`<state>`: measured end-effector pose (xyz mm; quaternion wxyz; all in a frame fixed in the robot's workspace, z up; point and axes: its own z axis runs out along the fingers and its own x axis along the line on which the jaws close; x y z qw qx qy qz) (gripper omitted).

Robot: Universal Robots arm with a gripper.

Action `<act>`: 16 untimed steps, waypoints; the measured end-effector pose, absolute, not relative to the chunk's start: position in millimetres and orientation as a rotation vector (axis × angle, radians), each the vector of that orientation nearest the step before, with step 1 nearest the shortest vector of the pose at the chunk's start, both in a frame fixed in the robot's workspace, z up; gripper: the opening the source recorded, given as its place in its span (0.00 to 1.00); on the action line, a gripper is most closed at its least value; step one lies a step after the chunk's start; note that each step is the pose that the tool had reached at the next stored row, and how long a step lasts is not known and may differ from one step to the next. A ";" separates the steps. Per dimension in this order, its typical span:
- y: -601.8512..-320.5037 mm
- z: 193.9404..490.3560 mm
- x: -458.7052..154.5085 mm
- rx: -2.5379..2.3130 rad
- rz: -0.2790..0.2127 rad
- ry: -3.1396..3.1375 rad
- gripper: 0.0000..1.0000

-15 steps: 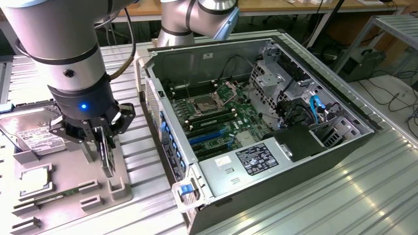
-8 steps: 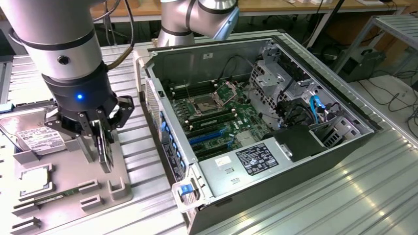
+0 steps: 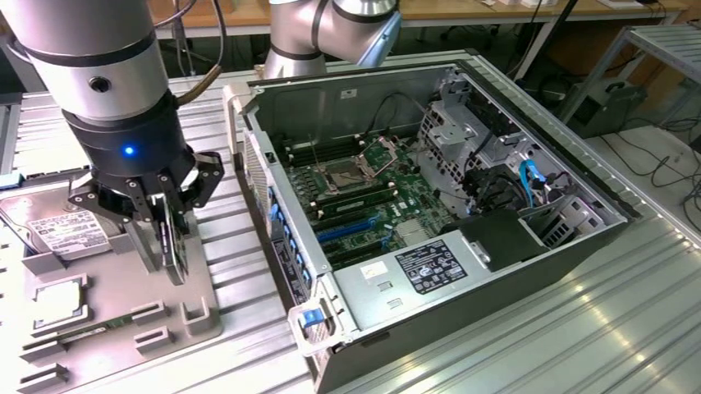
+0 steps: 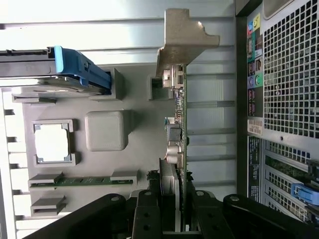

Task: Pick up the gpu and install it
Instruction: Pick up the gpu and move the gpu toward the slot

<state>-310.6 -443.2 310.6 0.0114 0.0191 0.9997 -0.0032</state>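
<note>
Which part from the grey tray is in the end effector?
The thin dark expansion card with pale metal bracket, clamped on edge in the end effector. The silver hard drive, square processor and green memory stick sit in the tray.

The gpu (image 4: 180,124) is a thin dark card standing on edge, its faces upright, clamped between the fingers of the end effector (image 3: 162,254). A pale metal bracket strip (image 4: 187,40) caps one end, and small connectors line its green board. It sits over the grey tray (image 3: 208,328), beside the open computer case (image 3: 328,107).
</note>
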 end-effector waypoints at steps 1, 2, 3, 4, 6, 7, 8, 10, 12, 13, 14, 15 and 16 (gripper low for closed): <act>-443.3 311.5 -310.6 0.059 -0.010 3.118 0.28; -443.2 312.7 -310.6 0.059 -0.010 3.118 0.28; -443.2 313.8 -310.6 0.059 -0.010 3.118 0.28; -443.2 315.0 -310.6 0.059 -0.010 3.118 0.28; -443.2 317.1 -310.6 0.060 -0.010 3.118 0.28; -443.2 317.8 -310.6 0.060 -0.010 3.118 0.28; -443.2 318.6 -310.6 0.060 -0.010 3.118 0.28; -443.2 320.8 -310.6 0.060 -0.010 3.118 0.28; -443.2 323.7 -310.6 0.060 -0.010 3.118 0.28; -443.2 325.7 -310.6 0.059 -0.010 3.118 0.28; -443.2 328.8 -310.6 0.060 -0.010 3.118 0.28; -443.2 331.0 -310.6 0.059 -0.010 3.118 0.28; -443.2 332.0 -310.6 0.059 -0.010 3.118 0.28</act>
